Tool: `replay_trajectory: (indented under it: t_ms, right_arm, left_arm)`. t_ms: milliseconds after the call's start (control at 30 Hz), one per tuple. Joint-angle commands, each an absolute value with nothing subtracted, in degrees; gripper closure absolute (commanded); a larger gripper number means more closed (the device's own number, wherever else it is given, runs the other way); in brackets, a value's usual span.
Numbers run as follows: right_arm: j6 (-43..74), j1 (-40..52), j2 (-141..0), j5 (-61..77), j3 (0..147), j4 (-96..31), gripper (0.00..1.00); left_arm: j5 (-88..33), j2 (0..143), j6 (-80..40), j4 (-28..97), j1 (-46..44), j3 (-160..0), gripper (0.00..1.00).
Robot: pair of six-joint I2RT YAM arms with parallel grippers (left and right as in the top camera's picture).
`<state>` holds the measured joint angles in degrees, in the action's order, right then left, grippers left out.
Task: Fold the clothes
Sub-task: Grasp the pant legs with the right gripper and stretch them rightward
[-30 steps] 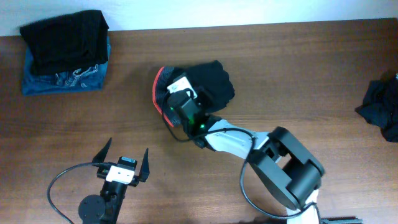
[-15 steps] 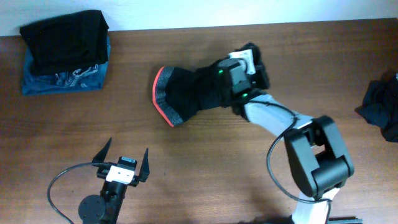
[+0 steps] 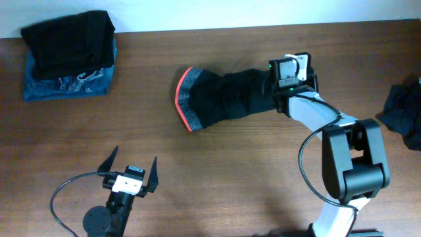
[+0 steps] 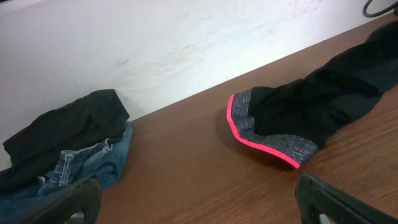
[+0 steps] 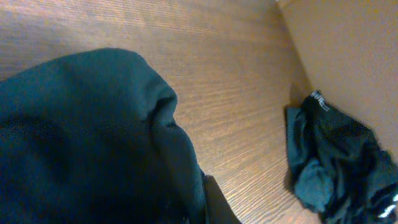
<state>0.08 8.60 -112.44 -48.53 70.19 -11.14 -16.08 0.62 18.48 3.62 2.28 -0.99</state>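
Right pincer (image 3: 289, 72) clamped on black garment (image 3: 227, 100), fingertips hidden | left pincer (image 3: 135, 157) apart

Black long garment (image 3: 231, 102), grey waistband (image 3: 187, 100) edged red-orange; blue garment (image 3: 71, 85) with pale pattern; brown table (image 3: 210, 178).

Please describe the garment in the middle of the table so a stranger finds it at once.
On the brown wooden table, look at the middle, between the folded pile in the far left corner and the crumpled dark heap at the right edge. The long black garment lies stretched there; only it has a grey waistband edged red-orange.
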Motion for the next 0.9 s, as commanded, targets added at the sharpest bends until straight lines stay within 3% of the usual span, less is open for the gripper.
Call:
replay_trajectory:
  t_ms: [0,133,167,200,233,267,500,867]
  right_arm:
    - [2.42,6.26,-110.98,-45.80,70.78,-11.70,0.96]
    - [2.55,3.57,-110.98,-45.78,70.78,-14.92,0.96]
    - [3.51,2.96,-111.00,-45.80,70.78,-15.84,0.80]
    - [4.75,2.13,-111.00,-45.58,70.76,-17.15,0.47]
    - [5.39,1.41,-111.00,-45.58,70.78,-18.22,0.20]
    - [5.45,1.08,-111.00,-45.60,70.78,-18.92,0.11]
    - [5.39,3.42,-110.72,-45.60,70.98,-19.20,0.05]
    - [4.75,19.64,-109.73,-45.04,75.72,-19.09,0.05]
  left_arm:
    - [-16.32,0.30,18.96,3.73,2.52,-0.78,0.01]
    - [-16.32,0.30,18.96,3.75,2.52,-0.78,0.01]
    - [-16.32,0.30,18.96,3.73,2.52,-0.78,0.01]
    - [-16.32,0.30,18.96,3.73,2.52,-0.78,0.01]
    - [-16.32,0.30,18.96,3.73,2.52,-0.78,0.01]
    - [-16.32,0.30,18.96,3.73,2.52,-0.78,0.01]
    - [-16.32,0.30,18.96,3.75,2.52,-0.78,0.01]
    - [-16.32,0.30,18.96,3.73,2.52,-0.78,0.01]
